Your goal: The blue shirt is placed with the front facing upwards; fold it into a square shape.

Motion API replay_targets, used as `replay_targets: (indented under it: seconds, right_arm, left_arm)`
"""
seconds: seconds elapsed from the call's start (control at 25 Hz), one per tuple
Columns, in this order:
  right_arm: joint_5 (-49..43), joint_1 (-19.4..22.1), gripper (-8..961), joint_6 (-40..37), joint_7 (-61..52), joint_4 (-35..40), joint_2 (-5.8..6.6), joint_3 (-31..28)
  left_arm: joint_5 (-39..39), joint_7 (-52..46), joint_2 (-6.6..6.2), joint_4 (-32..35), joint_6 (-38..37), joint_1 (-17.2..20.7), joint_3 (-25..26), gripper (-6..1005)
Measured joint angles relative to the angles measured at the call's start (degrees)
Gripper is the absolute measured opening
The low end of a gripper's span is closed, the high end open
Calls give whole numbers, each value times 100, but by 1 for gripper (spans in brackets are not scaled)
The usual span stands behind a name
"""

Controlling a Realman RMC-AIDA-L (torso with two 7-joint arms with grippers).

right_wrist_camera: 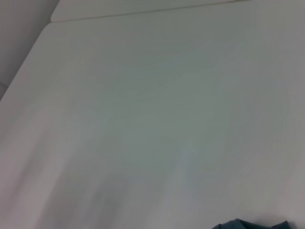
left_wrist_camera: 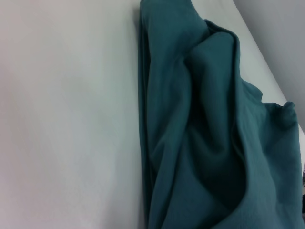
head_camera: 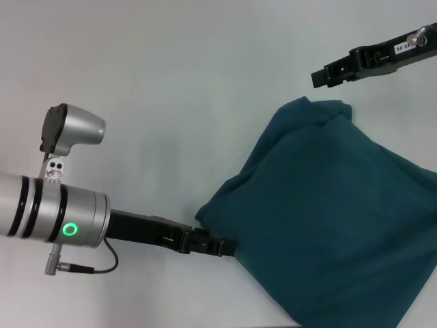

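The blue shirt (head_camera: 328, 219) lies in a folded heap on the right half of the white table, plain side up, with no lettering showing. My left gripper (head_camera: 227, 247) reaches in low from the left, its tip at the shirt's near-left corner, where the cloth rises in a ridge. The right half of the left wrist view is filled with the shirt's (left_wrist_camera: 200, 143) deep folds, seen from close by. My right gripper (head_camera: 318, 78) hovers at the far right, just beyond the shirt's far corner and apart from it. Only a sliver of the shirt (right_wrist_camera: 248, 224) shows in the right wrist view.
The white table (head_camera: 171, 82) spreads bare to the left of and beyond the shirt. Its far edge (right_wrist_camera: 143, 12) shows in the right wrist view. The shirt runs off the head view at the right and near sides.
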State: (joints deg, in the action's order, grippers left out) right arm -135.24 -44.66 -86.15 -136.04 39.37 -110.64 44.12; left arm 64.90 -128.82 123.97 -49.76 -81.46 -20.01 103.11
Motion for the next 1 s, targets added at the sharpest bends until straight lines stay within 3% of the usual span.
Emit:
replay_targets:
  seconds: [0.44,1.0]
  right_arm:
    - [16,1,423,7,-1,-1,0,9]
    - [12,64,422,21,17,0,0,-13]
  left_arm:
    - [-193,-146,-12,-192,-125,31,67,807]
    - [-161,-153,32,-135,-91,-229,-84,792]
